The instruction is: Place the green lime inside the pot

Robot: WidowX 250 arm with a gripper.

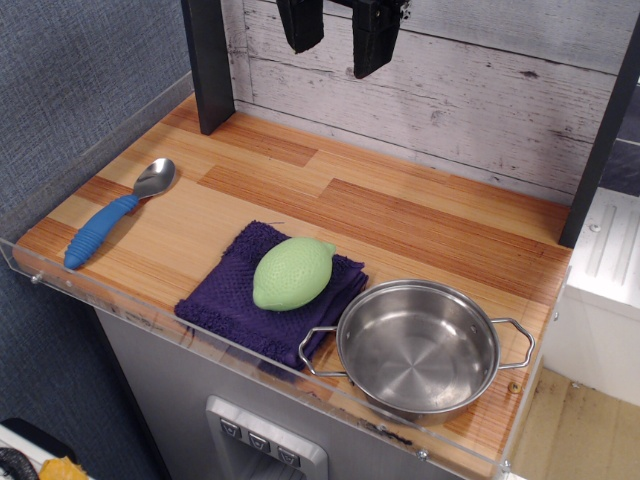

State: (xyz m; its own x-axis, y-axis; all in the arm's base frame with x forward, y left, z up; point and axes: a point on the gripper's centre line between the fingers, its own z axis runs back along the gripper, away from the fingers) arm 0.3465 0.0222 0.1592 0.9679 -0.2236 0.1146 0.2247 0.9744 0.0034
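Here we are with nothing of the task done yet. The black two-fingered gripper (338, 35) hangs high at the back of the wooden counter, in front of the whitewashed plank wall, its jaws spread apart with clear daylight between them and nothing held.

Well below it and forward, toward the counter's front edge, the pale mint-green lemon-shaped toy lime (290, 271) lies on its side on a dark purple terry cloth (227, 292), pointed tip aimed up toward the back right. Just beside it, further to the camera's right of the gripper's line, sits the shallow shiny stainless-steel pot (418, 347) with its two thin wire loop handles, and it is empty, bare metal all the way round the bottom. The near handle reaches over the cloth's corner, close to the lime.

So everything is left: come down, take the fruit, carry it the short hop across, let go.

Off to the far left of the gripper and low, a spoon with a ribbed blue handle and metal bowl (118, 212) lies well apart from the action. A clear acrylic rim (150, 318) edges the counter. Nothing blocks the drop to the lime; the pot's handle and the soft cloth under the fruit look like the only things to mind.
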